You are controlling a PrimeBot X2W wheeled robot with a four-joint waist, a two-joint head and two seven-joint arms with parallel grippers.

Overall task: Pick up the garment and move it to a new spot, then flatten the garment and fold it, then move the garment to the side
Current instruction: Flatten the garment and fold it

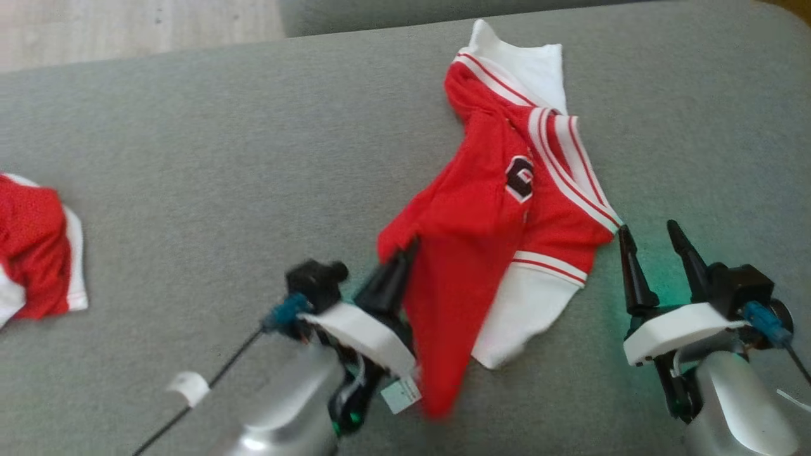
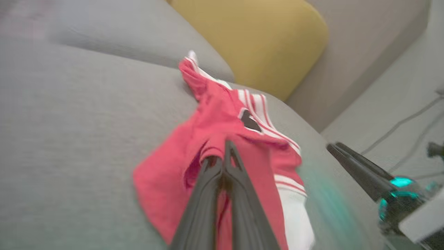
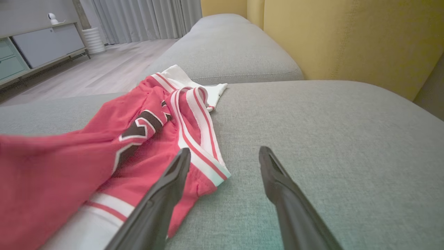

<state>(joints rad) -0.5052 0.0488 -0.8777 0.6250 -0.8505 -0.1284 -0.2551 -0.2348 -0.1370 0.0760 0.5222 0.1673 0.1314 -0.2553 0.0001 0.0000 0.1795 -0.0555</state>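
Grey sofa [image 1: 190, 158] is the work surface, with pale floor [image 1: 127, 25] past its top-left edge. Far left on the seat: a second bunched cloth [image 1: 35, 247], red with white trim, well apart from everything else. Next over, a thin black cable [image 1: 215, 377] with a white tag runs along the left arm. Left gripper [image 1: 404, 252] sits left of centre, fingers pinched together on a red fold of the garment [image 1: 494, 209]; the left wrist view confirms cloth bunched right at the tips. Garment is a red jersey with white striped trim and a black patch, centre-right on the seat, crumpled, one white sleeve towards the back of the sofa, the other white sleeve towards the robot. A long red flap drapes from the pinch point down past the left wrist. That part is blurred, so it's probably off the seat, but I can't confirm. Right gripper [image 1: 649, 229] is just right of the garment, fingers spread wide, nothing between them. Its inner finger is right beside the striped collar corner; can't tell whether it touches. A yellow cushion [image 3: 364, 34] stands behind the seat on the right.
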